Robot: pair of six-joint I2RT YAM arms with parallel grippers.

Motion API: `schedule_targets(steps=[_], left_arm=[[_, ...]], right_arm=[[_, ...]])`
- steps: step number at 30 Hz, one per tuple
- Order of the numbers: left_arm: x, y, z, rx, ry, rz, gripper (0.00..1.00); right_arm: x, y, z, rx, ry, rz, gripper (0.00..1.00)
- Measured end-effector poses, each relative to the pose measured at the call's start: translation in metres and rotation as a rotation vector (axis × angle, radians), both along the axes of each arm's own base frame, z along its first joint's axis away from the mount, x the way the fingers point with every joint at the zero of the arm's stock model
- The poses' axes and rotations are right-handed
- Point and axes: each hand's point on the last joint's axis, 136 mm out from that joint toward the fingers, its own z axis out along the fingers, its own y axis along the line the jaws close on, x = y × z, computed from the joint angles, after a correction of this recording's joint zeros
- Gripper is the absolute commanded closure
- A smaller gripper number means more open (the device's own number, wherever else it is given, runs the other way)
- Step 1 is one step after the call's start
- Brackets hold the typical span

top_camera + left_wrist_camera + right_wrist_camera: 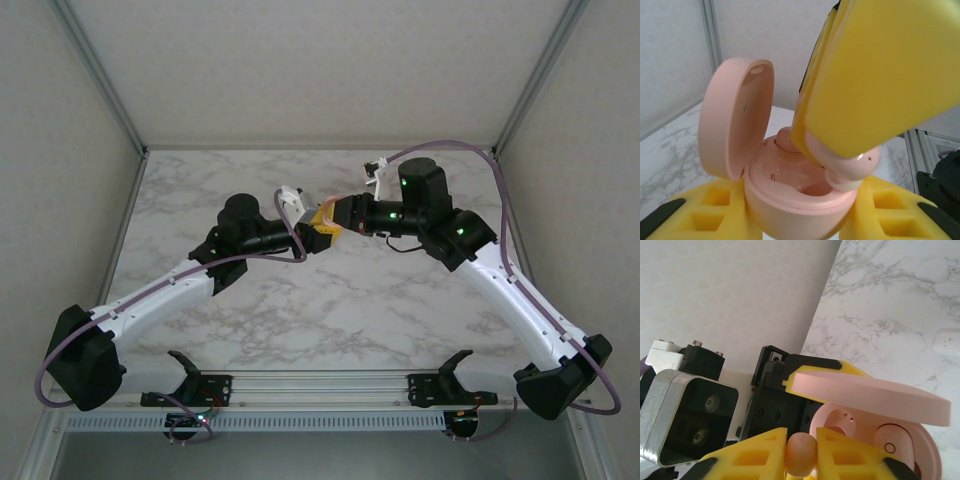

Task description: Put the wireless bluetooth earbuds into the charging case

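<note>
I am watching the left claw (800,222) clamping the pale pink, rounded plastic charging case (790,200) between its yellow foam-lined fingers. I judge it is holding the case up off the white-and-grey marble worktop (880,300) so that the open mouth is facing the other arm and cannot slide away under a push. The case's hinged lid (732,120) is standing swung back, leaving both wells reachable. The right claw (800,450) is pressing its yellow fingers together on a small pink pebble-like plastic earbud (800,455), pinching it by its sides so that the rounded end is poking free toward the case. In the left wrist view that earbud is hanging right at the case's rim, over the empty well, though I cannot tell whether it is touching the rim. A second pink earbud (892,440) is apparently sitting in the neighbouring well, which I am reading as half the job done for this case. In the overhead view the two claws are meeting nose to nose above the middle of the worktop. As for writing, I am finding no brand or label: there is a faint ring mark on the seated earbud and a tiny mark inside the lid, both too small to read.
</note>
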Motion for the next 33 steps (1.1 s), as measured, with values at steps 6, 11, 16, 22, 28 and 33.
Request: schedule_targets(steps=[6, 11, 16, 22, 28, 33], left_arm=[[-0.001, 0.0, 0.0, 0.001, 0.001, -0.002, 0.84], [-0.001, -0.001, 0.0, 0.001, 0.002, -0.004, 0.84], [-0.002, -0.001, -0.001, 0.003, 0.004, -0.002, 0.84], [0.0, 0.0, -0.003, 0.011, 0.012, 0.007, 0.84], [0.0, 0.0, -0.003, 0.01, 0.016, 0.008, 0.84], [-0.001, -0.001, -0.003, 0.01, 0.016, 0.006, 0.84]], right_arm=[[0.002, 0.0, -0.001, -0.009, -0.009, -0.015, 0.8], [0.007, -0.002, -0.002, -0.021, -0.019, -0.047, 0.8], [0.01, -0.001, -0.005, -0.029, -0.014, -0.054, 0.79], [0.01, 0.001, -0.007, -0.033, -0.011, -0.049, 0.78], [0.009, 0.001, -0.008, -0.038, -0.008, -0.046, 0.75], [0.007, 0.0, -0.008, -0.051, -0.004, -0.042, 0.71]])
